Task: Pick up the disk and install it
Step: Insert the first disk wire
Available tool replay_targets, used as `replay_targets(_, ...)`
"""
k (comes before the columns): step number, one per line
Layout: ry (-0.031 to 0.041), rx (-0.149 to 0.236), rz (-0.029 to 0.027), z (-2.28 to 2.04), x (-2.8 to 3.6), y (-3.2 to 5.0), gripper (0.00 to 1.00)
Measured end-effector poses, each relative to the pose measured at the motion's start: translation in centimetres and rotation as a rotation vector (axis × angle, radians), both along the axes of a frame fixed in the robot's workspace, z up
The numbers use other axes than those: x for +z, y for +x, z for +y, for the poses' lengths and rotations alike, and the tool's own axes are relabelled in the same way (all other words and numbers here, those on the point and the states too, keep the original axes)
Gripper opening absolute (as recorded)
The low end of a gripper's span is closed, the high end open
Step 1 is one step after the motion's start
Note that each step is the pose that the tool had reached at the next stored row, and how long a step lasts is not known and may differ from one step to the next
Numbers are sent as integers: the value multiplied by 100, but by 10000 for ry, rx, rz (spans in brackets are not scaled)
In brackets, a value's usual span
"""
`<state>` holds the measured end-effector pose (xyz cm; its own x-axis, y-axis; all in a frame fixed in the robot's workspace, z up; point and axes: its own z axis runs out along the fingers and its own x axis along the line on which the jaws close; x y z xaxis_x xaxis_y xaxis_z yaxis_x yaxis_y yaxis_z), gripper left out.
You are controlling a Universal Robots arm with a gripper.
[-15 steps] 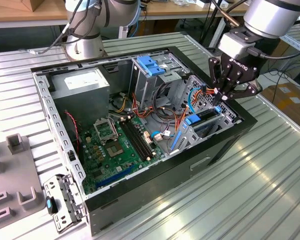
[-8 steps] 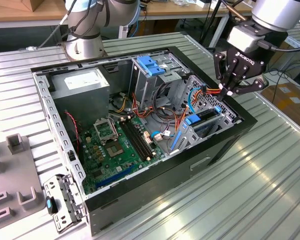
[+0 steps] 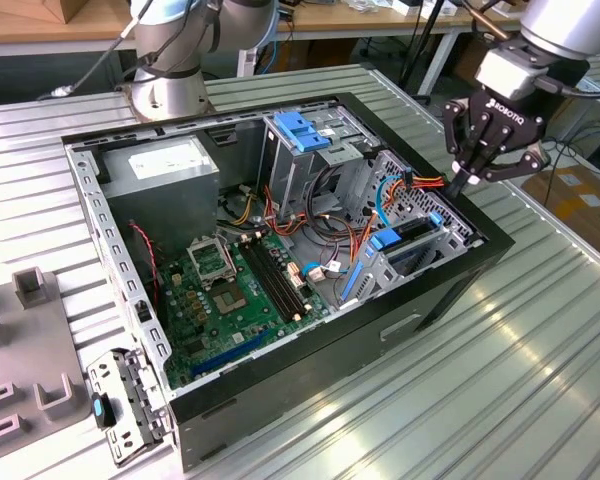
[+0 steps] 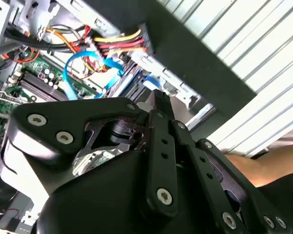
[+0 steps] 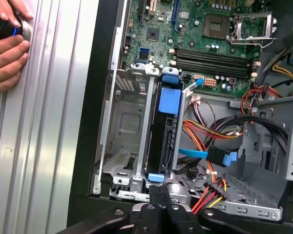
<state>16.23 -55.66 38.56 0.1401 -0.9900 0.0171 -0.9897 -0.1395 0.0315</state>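
An open computer case [image 3: 310,380] lies on its side in the middle of the ribbed metal worktop [image 3: 480,400], with the arm's base [image 3: 170,90] mounted at the worktop's far edge. The disk [image 3: 410,245] sits on edge in 1 bay of the drive cage [image 3: 380,280], at the end of the case towards the exterior view's right. In the first wrist view the disk [image 5: 166,131] shows its dark body between blue plastic rails, one flank against the cage's [image 5: 122,126] metal divider.

The gripper [image 3: 467,182] hangs over the case rim right above that cage, its 2 fingers pressed together and holding nothing. In both wrist views the joined tips [image 5: 158,191] [image 4: 158,97] point down at the disk's near blue end. They are very close to it, but contact cannot be made out.

A bundle of red, yellow and orange wires [image 3: 425,183] runs just beside the gripper, and a blue ribbon cable [image 5: 205,155] lies next to the disk. Deeper in the case are the green motherboard [image 3: 230,290] and a grey power supply [image 3: 165,165].

A person's hand [image 5: 7,48] rests on the worktop beside the case, closed round a dark round object [image 5: 5,27].
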Motion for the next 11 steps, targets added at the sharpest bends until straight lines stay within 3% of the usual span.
replay_targets(3, 0, 58, 19, 49, 0, 83, 11)
replay_targets(11, -3, 1568, 18, 61, -3, 84, 11)
